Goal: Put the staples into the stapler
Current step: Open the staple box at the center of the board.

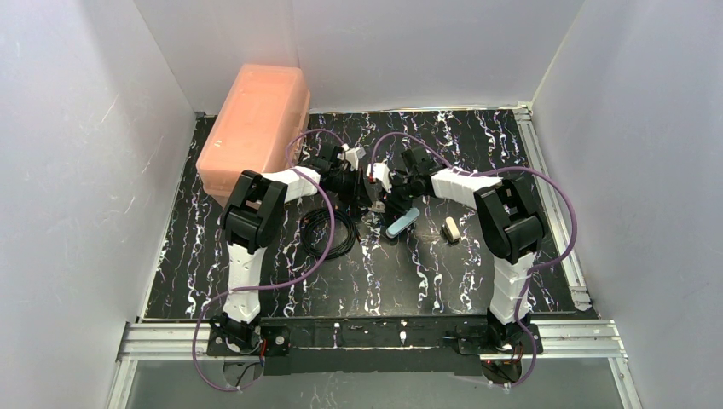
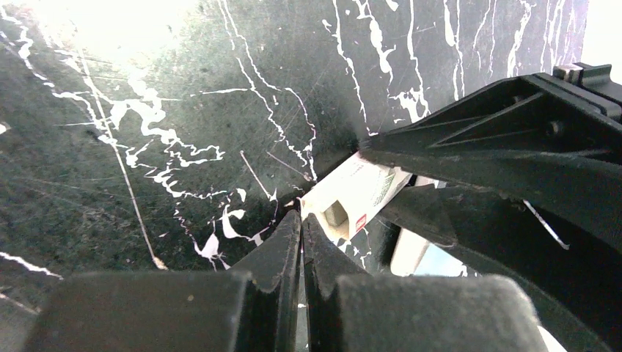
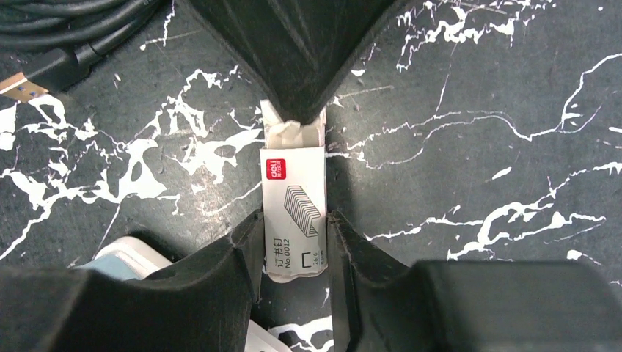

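Note:
The staples are hidden inside their small white cardboard box [image 3: 293, 205], which lies flat on the black marble table. My right gripper [image 3: 293, 236] is partly open around the box, its fingers at both long sides. At the box's far end a tan inner flap [image 3: 292, 133] sticks out, and the tips of my left gripper [image 2: 301, 218] are shut right against it. I cannot tell if the flap is pinched. The same box [image 2: 356, 192] shows in the left wrist view. The light-blue stapler [image 1: 402, 223] lies on the table just beside my right gripper [image 1: 381, 198].
A small white block [image 1: 451, 228] lies right of the stapler. A coiled black cable [image 1: 332, 232] sits in front of the left arm, its USB plug [image 3: 22, 86] near the box. A large orange plastic case [image 1: 256, 128] stands at the back left.

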Available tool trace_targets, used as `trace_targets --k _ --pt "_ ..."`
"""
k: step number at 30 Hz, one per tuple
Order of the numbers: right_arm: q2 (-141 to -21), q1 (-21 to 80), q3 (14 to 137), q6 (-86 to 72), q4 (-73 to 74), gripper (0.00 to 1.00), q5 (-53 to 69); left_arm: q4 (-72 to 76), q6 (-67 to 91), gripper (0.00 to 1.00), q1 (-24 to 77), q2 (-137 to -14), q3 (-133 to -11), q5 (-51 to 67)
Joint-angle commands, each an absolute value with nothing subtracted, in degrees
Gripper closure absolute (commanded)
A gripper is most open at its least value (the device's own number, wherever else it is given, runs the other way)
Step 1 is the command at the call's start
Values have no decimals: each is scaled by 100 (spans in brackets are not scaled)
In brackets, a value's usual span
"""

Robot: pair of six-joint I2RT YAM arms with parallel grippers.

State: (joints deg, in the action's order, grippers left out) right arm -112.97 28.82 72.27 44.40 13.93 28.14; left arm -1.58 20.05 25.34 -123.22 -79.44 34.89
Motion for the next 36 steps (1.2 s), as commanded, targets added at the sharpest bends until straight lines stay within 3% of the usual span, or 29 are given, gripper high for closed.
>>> trace_targets --k 1,17,26,31,36 --pt "-11355 2719 7242 4711 2152 56 2334 -853 1682 100 2426 -12270 -7697 2657" --pt "-11486 2680 7446 4897 2445 54 2438 -907 1608 100 2419 -12184 -7675 2540" --pt "-11683 2687 7849 4589 2441 27 2981 -812 1780 100 2422 -12206 -7654 2593" --pt "-11891 2840 8110 4535 2461 23 2989 -784 1845 100 2417 -12247 -7646 2640" --pt "-12017 2942 8174 4535 2485 28 3004 -759 1874 100 2417 -12252 -7621 2659"
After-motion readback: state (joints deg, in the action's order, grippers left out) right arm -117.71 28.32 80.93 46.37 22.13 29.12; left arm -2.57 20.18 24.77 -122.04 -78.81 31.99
